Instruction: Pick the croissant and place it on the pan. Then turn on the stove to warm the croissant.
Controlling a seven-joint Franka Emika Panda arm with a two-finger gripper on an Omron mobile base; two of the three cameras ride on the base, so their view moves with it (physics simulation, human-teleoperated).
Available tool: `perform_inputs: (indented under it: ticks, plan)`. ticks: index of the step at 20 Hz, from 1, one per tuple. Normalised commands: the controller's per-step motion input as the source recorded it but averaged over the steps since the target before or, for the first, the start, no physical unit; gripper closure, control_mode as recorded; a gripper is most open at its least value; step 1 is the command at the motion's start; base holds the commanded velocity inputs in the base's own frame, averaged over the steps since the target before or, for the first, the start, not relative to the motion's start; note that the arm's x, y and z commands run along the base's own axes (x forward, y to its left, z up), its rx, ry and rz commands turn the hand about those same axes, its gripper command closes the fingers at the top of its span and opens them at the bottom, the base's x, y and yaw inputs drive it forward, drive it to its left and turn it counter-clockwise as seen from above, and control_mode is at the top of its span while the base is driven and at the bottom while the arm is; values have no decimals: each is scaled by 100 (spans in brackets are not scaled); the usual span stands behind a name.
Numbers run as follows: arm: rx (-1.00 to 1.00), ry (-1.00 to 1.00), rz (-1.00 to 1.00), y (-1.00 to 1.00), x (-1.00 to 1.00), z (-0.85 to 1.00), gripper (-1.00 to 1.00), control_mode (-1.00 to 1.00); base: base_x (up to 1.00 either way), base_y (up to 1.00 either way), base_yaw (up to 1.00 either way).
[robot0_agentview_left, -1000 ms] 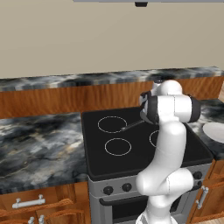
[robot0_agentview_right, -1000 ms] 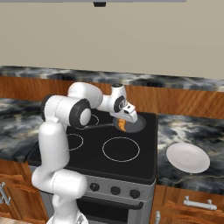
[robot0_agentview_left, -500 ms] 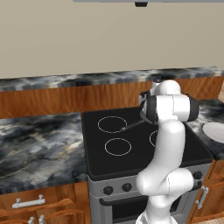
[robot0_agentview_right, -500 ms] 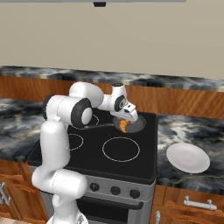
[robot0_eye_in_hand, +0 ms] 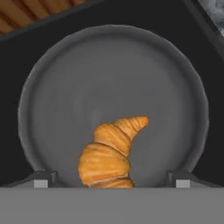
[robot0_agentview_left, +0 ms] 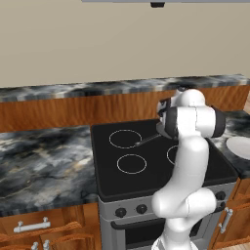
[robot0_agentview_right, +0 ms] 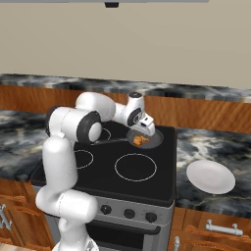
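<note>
The croissant [robot0_eye_in_hand: 109,153], golden orange-brown, lies on the floor of the dark grey pan [robot0_eye_in_hand: 109,70], towards the pan's near rim. My gripper [robot0_eye_in_hand: 111,181] hangs just above it, open, its two fingertips [robot0_eye_in_hand: 41,180] standing wide on either side without touching the pastry. From the right base view the croissant [robot0_agentview_right: 141,140] sits in the pan [robot0_agentview_right: 156,142] on the back right burner of the stove [robot0_agentview_right: 122,184], right under the gripper [robot0_agentview_right: 146,130]. The pan's thin handle [robot0_agentview_left: 146,140] points left; my arm hides the pan itself in the left base view.
A white round plate [robot0_agentview_right: 211,176] lies on the marble counter right of the stove, also seen as the plate [robot0_agentview_left: 240,146]. Round black knobs [robot0_agentview_right: 129,213] line the grey steel front. Ring burners [robot0_agentview_left: 132,163] mark the black cooktop. A wooden backsplash runs behind.
The jaws have spread from nearly shut to wide apart and let go of the croissant, which now rests in the pan. The arm has barely moved.
</note>
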Motion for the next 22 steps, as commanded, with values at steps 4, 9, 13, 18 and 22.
perform_inputs:
  ticks: [4,9,13,18,22]
  plan:
    - [15,-28,10,-3,-58,25,-100,-100,0,0,0]
    - [10,-22,4,0,-61,34,-100,-100,0,0,0]
    - [4,-12,0,1,-41,55,-100,-100,0,0,0]
    - [0,-1,0,17,-23,74,-100,-100,0,0,0]
    - [0,0,0,18,-32,60,-100,-100,0,0,0]
